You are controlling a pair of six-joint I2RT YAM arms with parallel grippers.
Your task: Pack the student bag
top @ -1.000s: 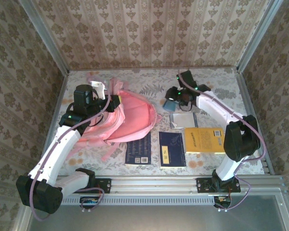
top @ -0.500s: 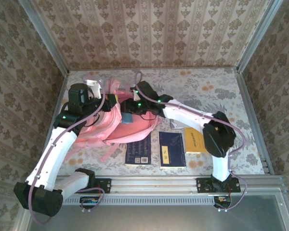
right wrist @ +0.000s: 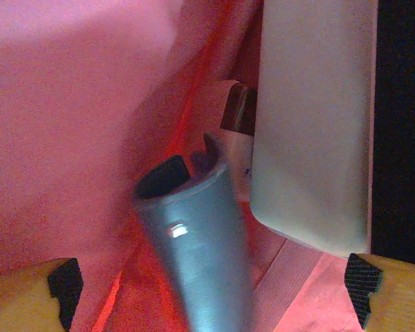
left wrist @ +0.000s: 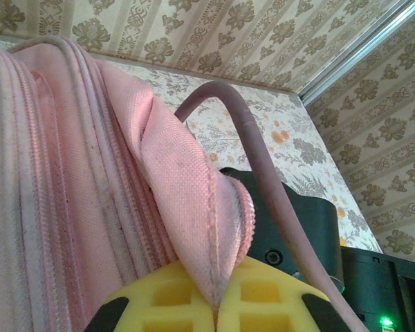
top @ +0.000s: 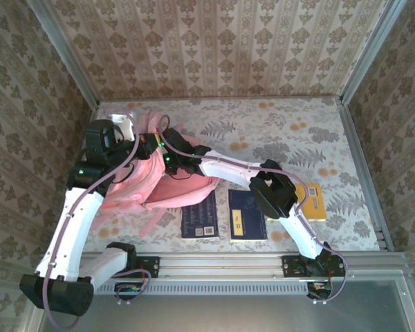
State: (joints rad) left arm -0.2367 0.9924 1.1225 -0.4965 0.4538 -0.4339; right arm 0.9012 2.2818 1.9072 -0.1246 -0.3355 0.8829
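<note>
Top view first: your student bag (top: pixel 183 187) lies slumped on the left side of the bench (top: pixel 290 124), with its top up toward the far-left corner. Your left arm (top: pixel 72 214) runs up the left edge to the bag's top. Your right arm (top: pixel 228 164) stretches clear across the bench, and its end is down at the bag's opening. A dark blue book (top: pixel 199 214) lies at the near edge just right of the bag, with a second blue book (top: pixel 247 214) beside it. A yellow book (top: pixel 312 200) sits further right, partly under the right arm's elbow.

Left wrist view: your left tool (left wrist: pixel 214 304) is clamped on a fold of the bag's pink fabric next to a zip. Its yellow fingers (left wrist: pixel 159 301) are squeezed together with the cloth between them. A mauve cable (left wrist: pixel 263 173) arcs past in front of the black body of the right arm.

Right wrist view: you're looking at the bag's pink inside. Your right tool (right wrist: pixel 211 297) has its jaws wide apart, with the yellow fingertips (right wrist: pixel 21 301) down in the bottom corners, gripping nothing. Between them sits a grey-blue thing (right wrist: pixel 194 235). It's blurry, maybe a tube or a bottle, I honestly can't tell. A pale block (right wrist: pixel 311 124) stands just to its right.
</note>
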